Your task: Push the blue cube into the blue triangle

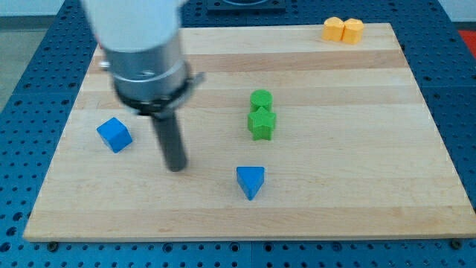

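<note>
**Approach geometry for pushing the blue cube toward the blue triangle**

Because the arm carries no claw, only a straight dark rod, there is nothing to spread, press together or pinch; all contact must come from my tip (176,167), which stands on the board in the left-centre of the frame. The blue cube (114,135) lies at the left of the frame, to the left of and slightly above the tip and apart from it. The blue triangle (250,181) lies at lower centre, to the right of and slightly below the tip. The tip thus stands between the two blocks, on the wrong side of the cube for a push. In my judgement the step is best done by circling the tip round to the cube's upper-left side without brushing it, then driving along the line from cube to triangle, keeping contact near the middle of the cube's face so that it does not spin away. The cube sits corner-on to the view, so an off-centre push would probably turn it.

The surface is a pale wooden board (357,179) of joined planks, smooth and level, resting on a blue perforated table (22,134). Two green blocks (261,114), touching, stand at centre, above the push line and likely clear of it. Two orange-yellow blocks (342,30) sit together at the upper right, well apart.
</note>
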Robot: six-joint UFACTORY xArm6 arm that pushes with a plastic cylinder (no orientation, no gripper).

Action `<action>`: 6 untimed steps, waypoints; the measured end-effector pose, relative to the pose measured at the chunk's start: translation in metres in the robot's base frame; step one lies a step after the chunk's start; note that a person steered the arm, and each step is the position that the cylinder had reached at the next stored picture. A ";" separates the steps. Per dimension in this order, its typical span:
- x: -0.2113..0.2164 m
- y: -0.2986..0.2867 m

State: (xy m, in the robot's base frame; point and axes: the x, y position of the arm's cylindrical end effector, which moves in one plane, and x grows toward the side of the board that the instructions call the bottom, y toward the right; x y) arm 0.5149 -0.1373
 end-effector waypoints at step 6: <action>-0.046 -0.059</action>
State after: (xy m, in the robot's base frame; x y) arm 0.4686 -0.1960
